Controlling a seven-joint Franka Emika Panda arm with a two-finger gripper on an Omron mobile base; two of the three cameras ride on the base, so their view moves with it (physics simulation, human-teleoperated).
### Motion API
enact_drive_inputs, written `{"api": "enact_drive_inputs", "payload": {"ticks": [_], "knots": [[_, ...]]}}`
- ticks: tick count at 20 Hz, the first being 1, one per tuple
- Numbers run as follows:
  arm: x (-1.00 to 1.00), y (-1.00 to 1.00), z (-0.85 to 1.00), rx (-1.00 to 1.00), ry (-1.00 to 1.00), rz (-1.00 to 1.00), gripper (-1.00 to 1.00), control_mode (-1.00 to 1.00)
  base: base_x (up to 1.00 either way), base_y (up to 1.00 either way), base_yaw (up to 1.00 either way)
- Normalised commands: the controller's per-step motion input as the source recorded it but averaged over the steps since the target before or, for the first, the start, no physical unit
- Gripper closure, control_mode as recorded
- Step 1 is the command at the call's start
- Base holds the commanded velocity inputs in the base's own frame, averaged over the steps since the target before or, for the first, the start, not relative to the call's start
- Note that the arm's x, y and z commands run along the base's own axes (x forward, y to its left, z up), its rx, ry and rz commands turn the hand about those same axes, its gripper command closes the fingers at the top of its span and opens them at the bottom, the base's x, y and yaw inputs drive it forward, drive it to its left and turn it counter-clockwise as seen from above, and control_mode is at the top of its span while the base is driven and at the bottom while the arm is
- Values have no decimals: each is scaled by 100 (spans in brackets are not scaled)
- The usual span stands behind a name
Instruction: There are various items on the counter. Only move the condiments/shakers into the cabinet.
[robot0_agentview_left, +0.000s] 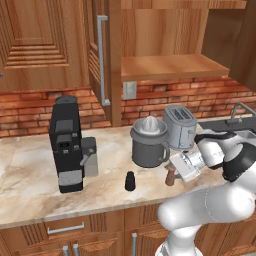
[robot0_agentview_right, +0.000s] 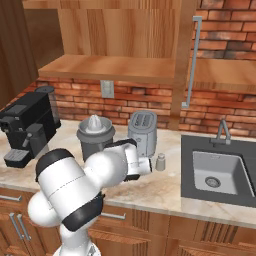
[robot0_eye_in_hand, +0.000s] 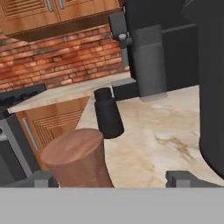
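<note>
- The brown shaker (robot0_eye_in_hand: 76, 159) stood upright on the counter (robot0_agentview_left: 30, 170), just in front of the juicer (robot0_agentview_left: 148, 142), its long axis vertical
- In the hand view it rose between the two fingertips (robot0_eye_in_hand: 43, 178), nearer the left one, so the gripper (robot0_agentview_left: 171, 172) met it side-on
- The jaws were spread wide, not yet pressing the wood
- It looked a tapered, matte reddish-brown peg with a flat top
- The black shaker (robot0_agentview_left: 130, 181) waited just beyond, the pale grey shaker (robot0_agentview_right: 160, 162) beside the toaster (robot0_agentview_right: 142, 131)
</note>
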Motion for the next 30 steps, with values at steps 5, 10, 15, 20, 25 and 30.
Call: {"api": "enact_drive_inputs", "payload": {"ticks": [5, 10, 15, 20, 25, 30], "knots": [[-4, 0, 3, 0, -2, 0, 100, -100, 0, 0, 0], [-17, 0, 85, 1, -16, 0, 100, -100, 0, 0, 0], [-26, 6, 100, 0, -13, -12, 100, -100, 0, 0, 0], [-13, 9, 100, 0, -2, -21, 100, -100, 0, 0, 0], [0, 6, 100, -1, 0, -25, 100, -100, 0, 0, 0], [0, 3, 100, -4, 2, -39, 100, -100, 0, 0, 0]]}}
